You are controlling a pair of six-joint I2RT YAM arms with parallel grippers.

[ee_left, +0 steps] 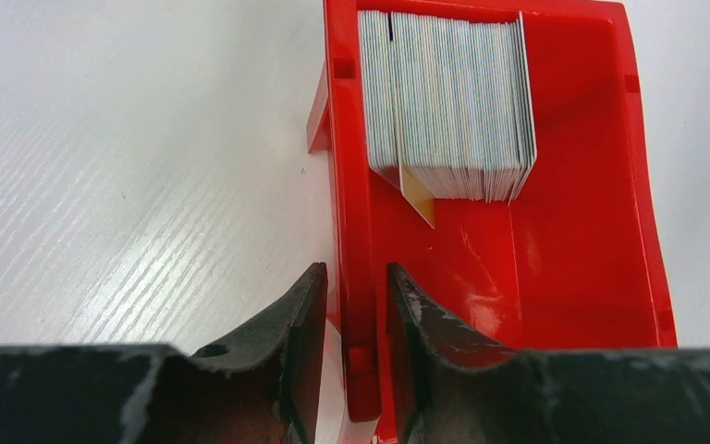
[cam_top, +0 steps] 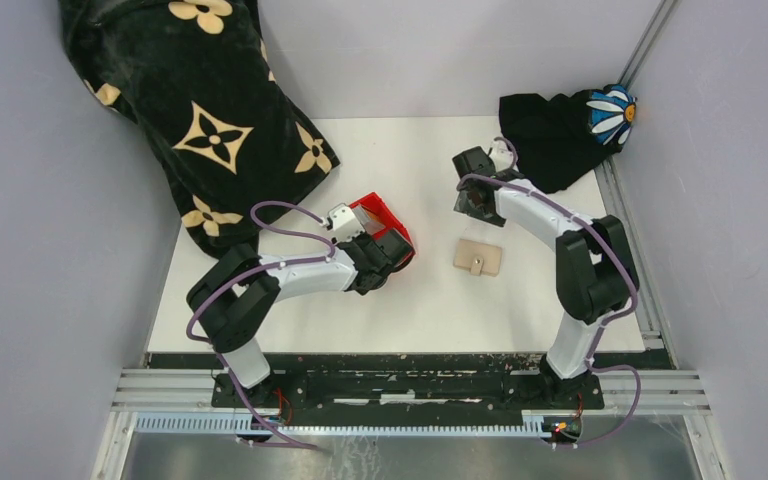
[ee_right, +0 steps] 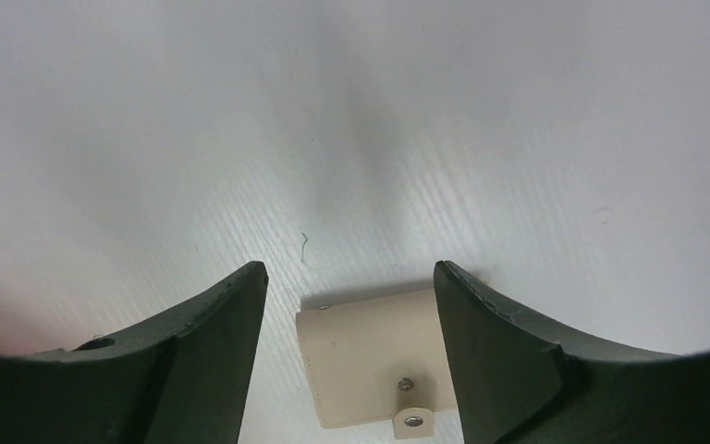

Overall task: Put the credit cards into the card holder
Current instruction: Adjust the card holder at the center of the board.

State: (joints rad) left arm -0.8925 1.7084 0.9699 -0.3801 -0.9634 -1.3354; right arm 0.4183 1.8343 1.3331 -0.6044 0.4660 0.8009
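Observation:
The credit cards (ee_left: 448,102) stand on edge as a thick pale blue-grey stack in the far end of a red plastic bin (ee_left: 582,231); one yellowish card corner sticks out below the stack. My left gripper (ee_left: 356,273) straddles the bin's left wall, jaws a little open and not pinching it. In the top view this gripper (cam_top: 392,250) is at the bin's (cam_top: 375,212) near end. The tan card holder (cam_top: 477,258) lies closed and flat on the table, snap tab towards me. My right gripper (ee_right: 349,268) is open and empty above the table, with the card holder (ee_right: 379,365) showing between its fingers.
A black cloth with beige flower patterns (cam_top: 190,100) lies at the back left, close to the bin. A black cloth with a daisy patch (cam_top: 560,130) lies at the back right, behind the right arm. Grey walls enclose the white table (cam_top: 410,310).

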